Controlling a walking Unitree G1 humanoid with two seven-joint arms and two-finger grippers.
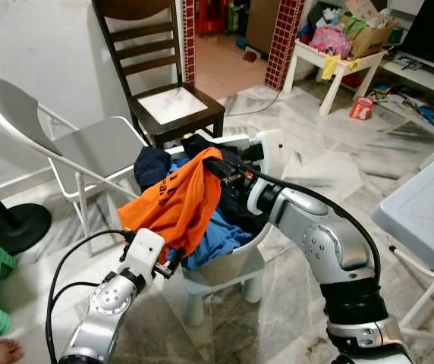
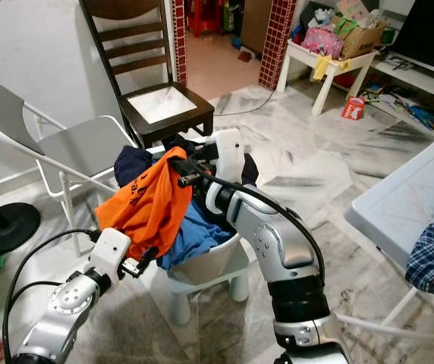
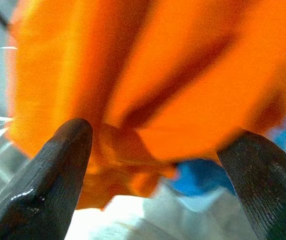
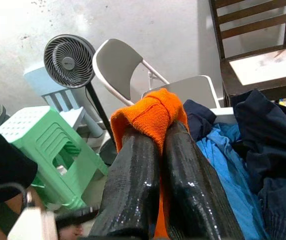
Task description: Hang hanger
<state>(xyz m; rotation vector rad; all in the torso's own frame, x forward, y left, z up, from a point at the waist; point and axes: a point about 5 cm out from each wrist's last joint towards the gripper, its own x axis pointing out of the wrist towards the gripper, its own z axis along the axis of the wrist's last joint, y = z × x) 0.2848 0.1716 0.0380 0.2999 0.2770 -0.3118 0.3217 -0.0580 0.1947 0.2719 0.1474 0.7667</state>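
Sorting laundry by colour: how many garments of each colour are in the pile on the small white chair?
Orange shirt: 1
Blue garment: 1
Dark navy garments: at least 1, exact count unclear
Total: at least 3

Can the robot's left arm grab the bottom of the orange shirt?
Probably yes. The left gripper is open with the hanging hem of the orange shirt right between its fingers, nothing blocking. The right gripper already pinches the shirt's top.

A grey folding chair (image 1: 88, 148) stands beside a dark wooden chair (image 1: 168, 106), near a green stool (image 4: 48, 145).
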